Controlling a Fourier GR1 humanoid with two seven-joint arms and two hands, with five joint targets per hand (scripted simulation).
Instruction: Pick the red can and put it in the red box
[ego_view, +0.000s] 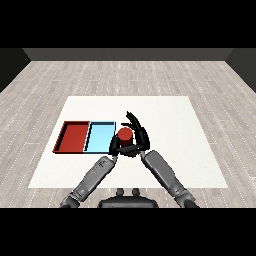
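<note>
From the head view, the red can (124, 136) carries no label or writing that I can read. It is held upright just to the right of the blue tray (99, 137), close to that tray's right edge, above the white desk (165, 115). The red tray (73, 136) lies touching the blue one on its left side; both trays show only their own floors inside.

The right hand (138, 134) is wrapped about the can, fingers curled round its far and right side, some of them sticking up behind it. The left hand (114, 145) sits low against the can's left and front; it is mostly a dark mass there, and I cannot tell how its fingers stand. The can's lower part is hidden by the hands. Both grey forearms come in from below.
</note>
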